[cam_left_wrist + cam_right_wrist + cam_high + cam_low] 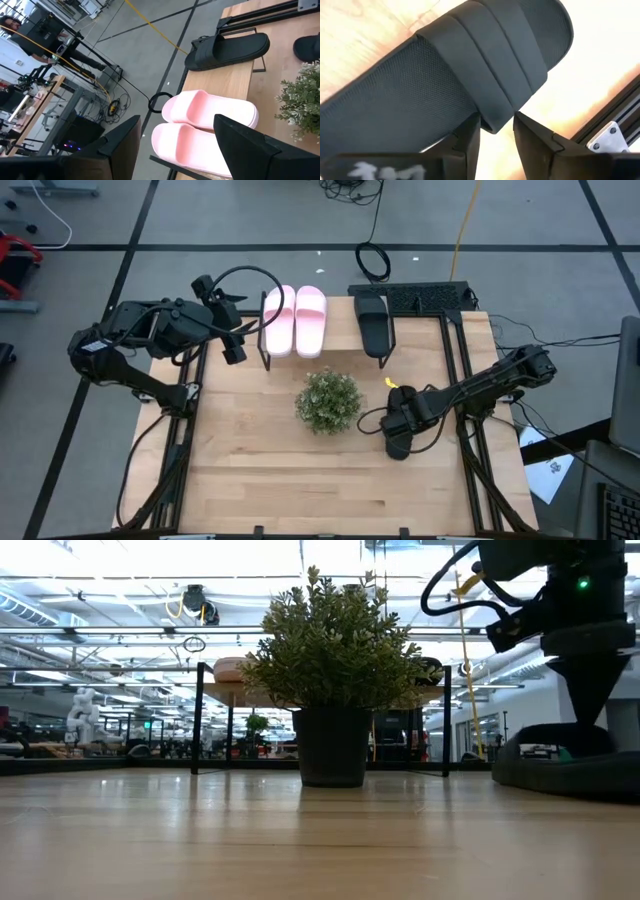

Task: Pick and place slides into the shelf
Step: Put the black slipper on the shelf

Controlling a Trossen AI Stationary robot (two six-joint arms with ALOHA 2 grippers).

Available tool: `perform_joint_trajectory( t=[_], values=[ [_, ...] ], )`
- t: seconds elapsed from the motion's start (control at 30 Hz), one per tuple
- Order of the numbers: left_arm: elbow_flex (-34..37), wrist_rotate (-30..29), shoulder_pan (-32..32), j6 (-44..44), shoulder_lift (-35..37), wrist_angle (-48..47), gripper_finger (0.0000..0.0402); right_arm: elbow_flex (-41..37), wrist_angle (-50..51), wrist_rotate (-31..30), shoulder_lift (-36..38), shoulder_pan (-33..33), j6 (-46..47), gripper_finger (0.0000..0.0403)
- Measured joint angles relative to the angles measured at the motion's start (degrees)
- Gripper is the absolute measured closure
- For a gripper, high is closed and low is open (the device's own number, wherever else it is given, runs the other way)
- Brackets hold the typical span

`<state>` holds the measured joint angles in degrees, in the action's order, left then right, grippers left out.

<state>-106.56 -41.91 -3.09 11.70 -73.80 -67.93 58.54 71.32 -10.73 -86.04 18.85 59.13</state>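
black, that's the slide [445,65] your right hand [496,131] is on: it lies flat on the counter [270,470] right of the potted plant [328,401], the fingers straddling the strap's edge, not clamped. on the shelf [345,360] you've got the pink pair [294,320] and the other black slide [373,323]. your left hand [175,150] hangs partly open beside the shelf's pink end.

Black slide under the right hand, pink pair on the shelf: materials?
Black slide: strap looks like smooth rubber or synthetic leather, matte, with ribbed bands. Pink pair: smooth moulded foam or rubber, probably, with a soft sheen and no seams.
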Motion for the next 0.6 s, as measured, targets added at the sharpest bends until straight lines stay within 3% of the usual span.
perform_joint_trajectory(
  t=[0.27, 0.4, 0.6],
  values=[
    [0.0, 0.0, 0.02, -0.17, 0.0, 0.0, 0.0146, -5.39, -5.66, 1.23, 0.17, 0.0, 1.59, 0.0336],
    [0.0, 0.0, 0.02, -0.17, 0.0, 0.03, 0.0146, -7.98, -4.65, 4.93, -0.08, 0.09, 3.17, 0.0366],
    [0.0, 0.0, 0.02, -0.17, -0.01, 0.1, 0.0146, -8.21, -5.22, 5.22, 0.01, 0.07, 2.26, 0.0399]
  ],
)
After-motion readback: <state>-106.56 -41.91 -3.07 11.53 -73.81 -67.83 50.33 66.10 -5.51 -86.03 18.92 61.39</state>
